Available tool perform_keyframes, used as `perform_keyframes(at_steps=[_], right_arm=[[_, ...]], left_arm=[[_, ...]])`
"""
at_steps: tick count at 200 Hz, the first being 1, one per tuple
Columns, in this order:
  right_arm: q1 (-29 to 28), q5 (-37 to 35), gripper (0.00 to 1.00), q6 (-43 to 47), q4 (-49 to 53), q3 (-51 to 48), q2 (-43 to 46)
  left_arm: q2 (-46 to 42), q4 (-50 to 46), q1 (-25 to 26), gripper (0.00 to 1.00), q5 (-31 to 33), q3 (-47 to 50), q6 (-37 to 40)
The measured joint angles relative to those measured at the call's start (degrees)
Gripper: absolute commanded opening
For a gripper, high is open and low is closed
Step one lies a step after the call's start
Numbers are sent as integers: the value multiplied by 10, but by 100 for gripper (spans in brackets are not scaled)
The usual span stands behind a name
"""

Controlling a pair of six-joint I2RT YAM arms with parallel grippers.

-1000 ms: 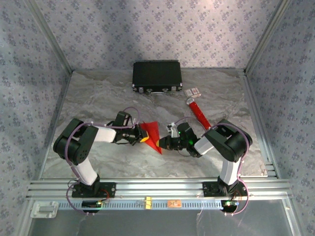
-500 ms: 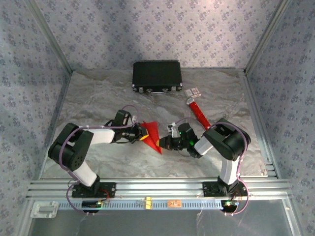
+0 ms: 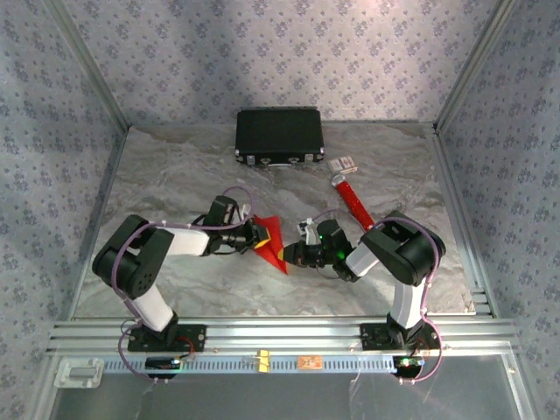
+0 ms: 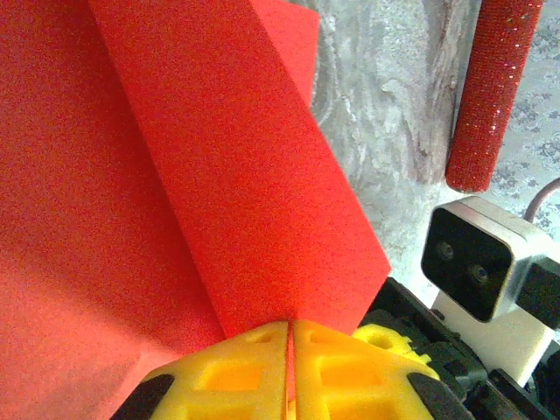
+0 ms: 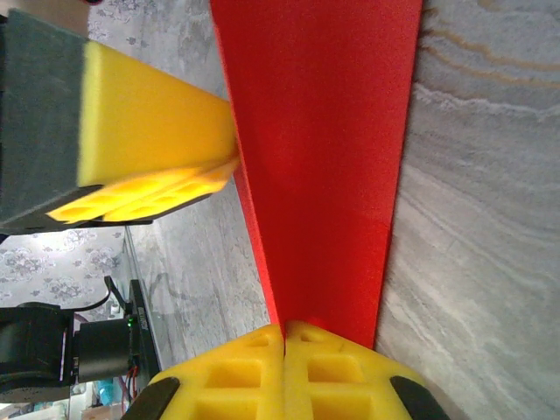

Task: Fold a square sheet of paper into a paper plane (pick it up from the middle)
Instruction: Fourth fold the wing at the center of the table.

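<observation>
1. Paper sheet (image 3: 272, 234), red and already creased, is between the two arms, over the middle of the bench (image 3: 175, 175).
2. Left claw (image 4: 289, 332) is closed on its side edge; right claw (image 5: 284, 337) is closed on its narrow end.
3. Advice: pull gently and evenly, so the crease stays straight and nothing tears.
</observation>
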State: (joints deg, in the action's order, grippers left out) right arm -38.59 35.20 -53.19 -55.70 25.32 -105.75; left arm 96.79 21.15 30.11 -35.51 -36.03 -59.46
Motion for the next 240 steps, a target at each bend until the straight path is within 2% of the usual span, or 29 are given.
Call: perform_keyframes(at_steps=[240], right_arm=[[7, 8, 5, -5, 11, 3, 0]], left_arm=[[45, 5, 3, 9, 4, -33, -5]])
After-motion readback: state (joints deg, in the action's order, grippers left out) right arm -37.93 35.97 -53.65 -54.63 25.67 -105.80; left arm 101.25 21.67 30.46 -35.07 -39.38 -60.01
